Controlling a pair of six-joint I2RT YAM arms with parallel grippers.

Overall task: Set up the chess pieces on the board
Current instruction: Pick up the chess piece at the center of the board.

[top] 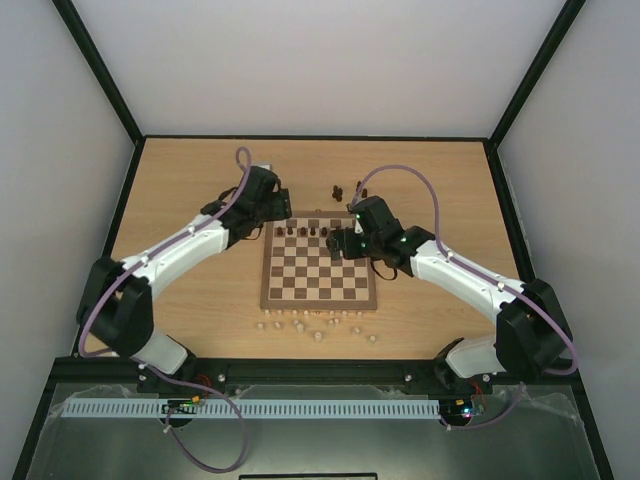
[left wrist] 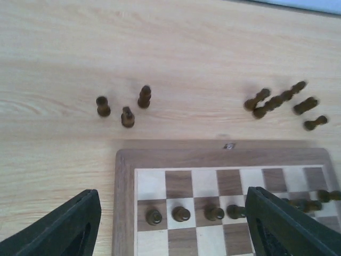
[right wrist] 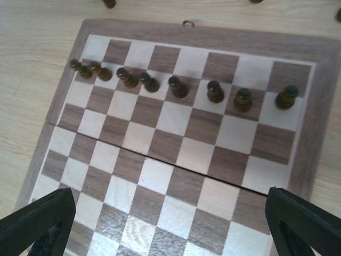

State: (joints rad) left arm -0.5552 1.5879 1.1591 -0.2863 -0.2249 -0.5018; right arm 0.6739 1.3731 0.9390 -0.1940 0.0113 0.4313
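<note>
Dark pawns point(right wrist: 178, 88): eight upright in one row on the second rank from the far edge of the chessboard point(right wrist: 314, 101), one per square. Back rank behind them bare.

Other dark figures off the board, on the tabletop point(left wrist: 64, 48): three standing pieces point(left wrist: 127, 116) just beyond the far left corner, and a standing cluster point(left wrist: 277, 100) further right along the far edge, blurred. Pale pieces point(top: 315, 325) scattered by the near edge.

Handling, judged: light, rigid turned wood, smooth, narrow-based, so easily toppled or twisted out of a pinch. Best taken at the waist below the head, straight from above. Any fallen ones to be gripped across the stem, then stood up.

Left gripper point(left wrist: 171, 198) spread wide, empty, above the far left corner. Right gripper point(right wrist: 169, 196) also wide and empty, above the board.
</note>
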